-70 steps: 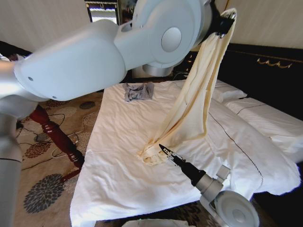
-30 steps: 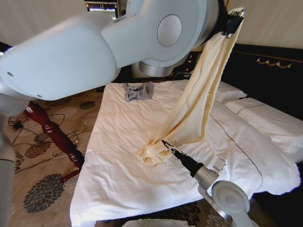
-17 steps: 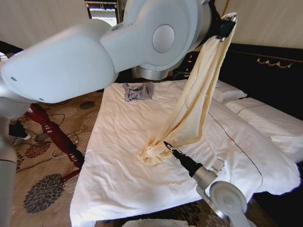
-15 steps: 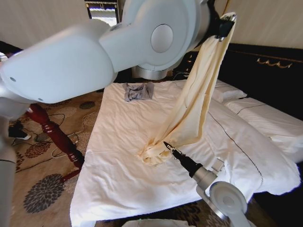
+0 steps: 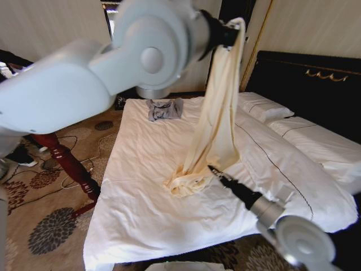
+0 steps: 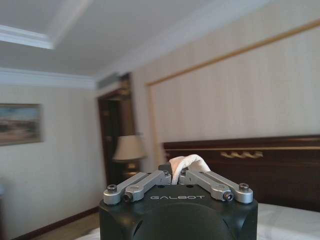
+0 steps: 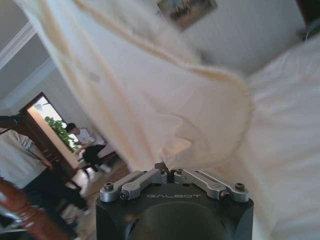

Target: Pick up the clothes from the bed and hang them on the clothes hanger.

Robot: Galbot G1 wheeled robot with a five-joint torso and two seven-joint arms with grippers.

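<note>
— While hanging from the left gripper (image 5: 236, 23), how far down reaches the clothes (image 5: 217, 121)?

— Drapes from that raised claw in one long cream band, straight below it, all the way to the bed (image 5: 141, 169). Ends in a crumpled heap on the white sheet, well beneath the left gripper and just beside the right gripper (image 5: 211, 169).

— Left claw clamped on the fabric?

— Yes. Seen from the left wrist, fingers (image 6: 147, 181) drawn together with a small fold of cream cloth pinched between the tips and sticking up past them. Held high, near the top of the head view, at the end of the big white arm (image 5: 84, 79).

— And the right claw?

— Reaches up from the lower right, tip pressed into the lower part of the garment just above the heap. From the right wrist, fingers (image 7: 205, 181) closed together with cream cloth bunched at the tips; looks clamped on a fold of it, the rest of the fabric spreading wide beyond the claw.

— Anything else near either claw?

— Small grey-blue garment (image 5: 164, 109) lying on the sheet, well apart from the right gripper, toward the far edge of the bed. Pillows (image 5: 262, 107) off to the right of the hanging cloth, against the black headboard (image 5: 307, 84). Dark red wooden post (image 5: 65, 164) on the floor to the bed's left, far from both claws.
</note>
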